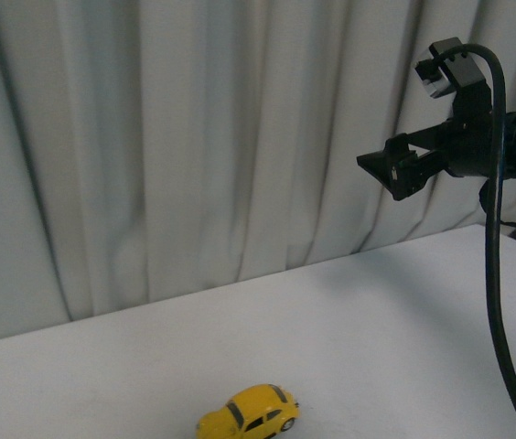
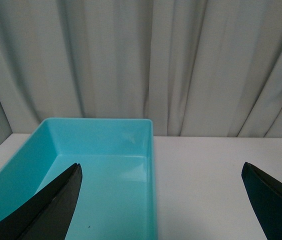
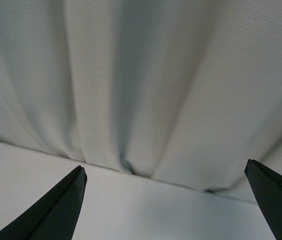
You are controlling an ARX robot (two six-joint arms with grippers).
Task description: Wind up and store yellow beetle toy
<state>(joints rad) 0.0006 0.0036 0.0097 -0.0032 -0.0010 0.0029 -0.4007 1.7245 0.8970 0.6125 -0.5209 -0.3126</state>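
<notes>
yellow beetle toy [image 1: 249,412] on table [image 1: 377,311], well clear of right pincer [image 1: 386,174] aloft

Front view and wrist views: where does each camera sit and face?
Front view: on body, faces table, yellow beetle toy, curtain; raised right end effector shows.
Left wrist view: on left wrist, faces turquoise bin; open left end effector shows.
Right wrist view: on right wrist, faces curtain; its open end effector shows.
Shared: curtain, table.

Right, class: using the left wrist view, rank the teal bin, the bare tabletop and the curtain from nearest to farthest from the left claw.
1. Teal bin and tabletop: both reach under the left claw, too close to call.
2. Curtain: farthest, hanging behind both.
</notes>
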